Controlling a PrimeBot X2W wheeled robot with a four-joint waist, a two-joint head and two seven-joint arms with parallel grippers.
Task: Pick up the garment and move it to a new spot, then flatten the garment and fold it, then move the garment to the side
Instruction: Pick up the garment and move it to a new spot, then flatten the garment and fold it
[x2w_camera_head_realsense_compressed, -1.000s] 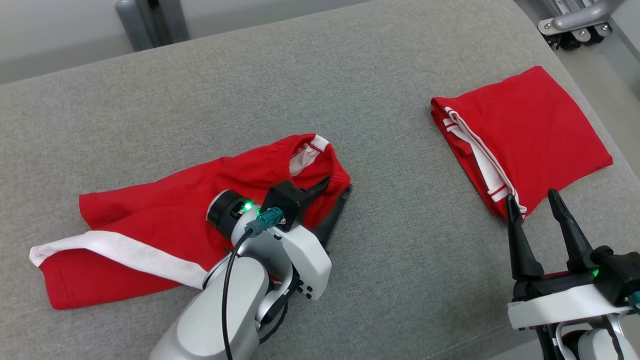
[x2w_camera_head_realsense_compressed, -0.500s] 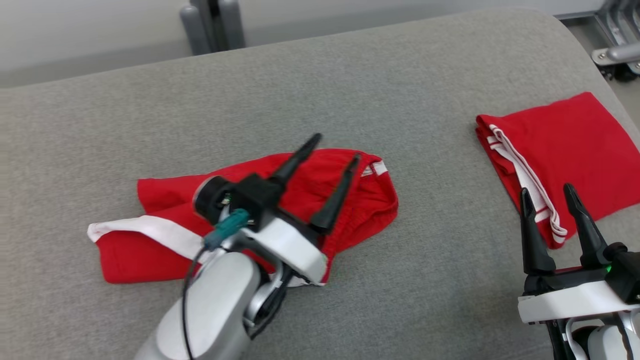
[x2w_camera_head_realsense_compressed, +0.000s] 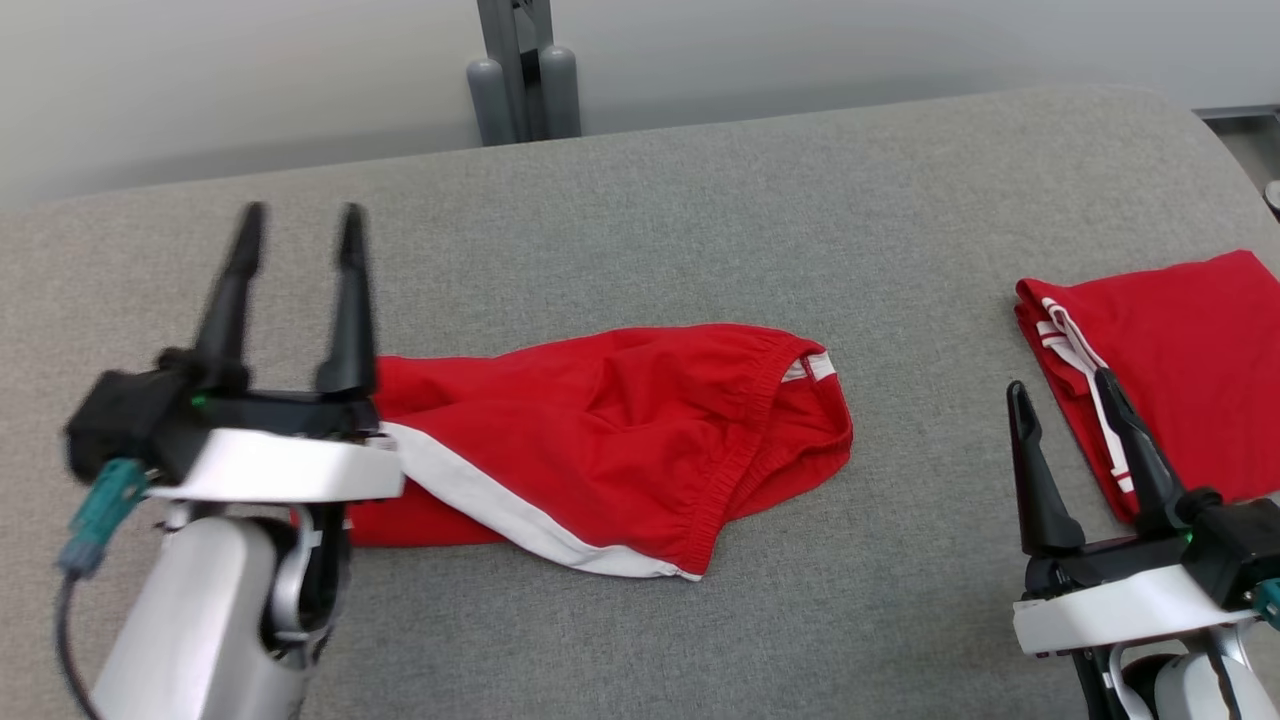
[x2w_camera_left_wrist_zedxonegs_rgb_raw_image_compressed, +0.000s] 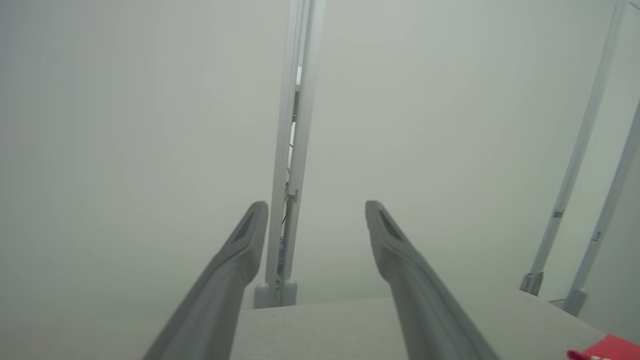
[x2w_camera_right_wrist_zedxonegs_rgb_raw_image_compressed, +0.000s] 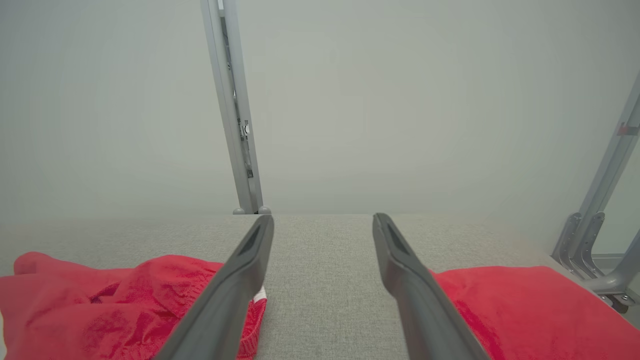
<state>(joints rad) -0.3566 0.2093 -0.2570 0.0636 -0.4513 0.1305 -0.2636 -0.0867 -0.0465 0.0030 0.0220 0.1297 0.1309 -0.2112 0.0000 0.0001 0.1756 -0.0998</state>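
Now our left gripper (x2w_camera_head_realsense_compressed: 300, 212) stands with its two fingers spread wide and nothing between them. In the head view its body covers the left end of the garment (x2w_camera_head_realsense_compressed: 620, 430). Our right gripper (x2w_camera_head_realsense_compressed: 1060, 385) is likewise spread and empty at the lower right, just in front of a second red piece (x2w_camera_head_realsense_compressed: 1180, 340) that lies folded at the right edge of the grey surface (x2w_camera_head_realsense_compressed: 640, 200). The garment, red shorts with a white stripe (x2w_camera_head_realsense_compressed: 480, 492) and a gathered waistband (x2w_camera_head_realsense_compressed: 745, 470), lies bunched in the middle of the surface, gripped by neither gripper and well apart from the folded piece. We judge the move to a new spot done, and flattening the step in hand. To do it well we should take the cloth at two far-apart edges, the left gripper at the leg end by the stripe and the right at the waistband. We then draw them apart low over the surface so the humps in the middle pull out. We should not lift high, since soft cloth sags back on itself, and we should keep our right arm off the folded piece.
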